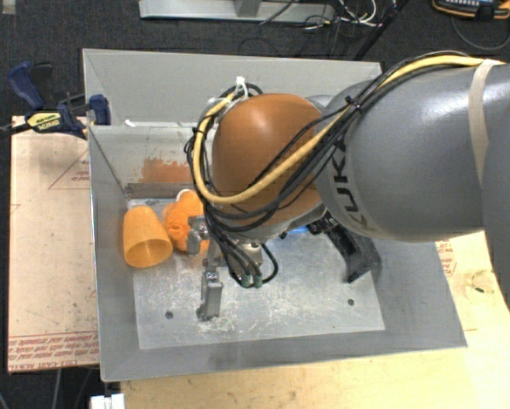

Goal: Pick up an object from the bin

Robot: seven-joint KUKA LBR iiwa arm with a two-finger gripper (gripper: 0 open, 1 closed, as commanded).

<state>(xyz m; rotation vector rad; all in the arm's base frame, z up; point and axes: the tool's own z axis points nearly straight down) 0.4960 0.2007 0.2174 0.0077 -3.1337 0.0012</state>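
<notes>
The robot's grey arm (425,160), cut off by the right edge, and its orange wrist cover (263,143) blanket the middle of the bin (263,331), hiding much of the floor and the back wall behind them. A knobbly orange thing (180,216) just beside the orange cup (144,239) is partly covered by the wrist's cables (229,254), its full shape unreadable. A sliver of blue (299,229) peeks from under the arm, too little to name. A dark angled piece (357,261) below the arm is possibly part of the robot; the view does not settle it.
</notes>
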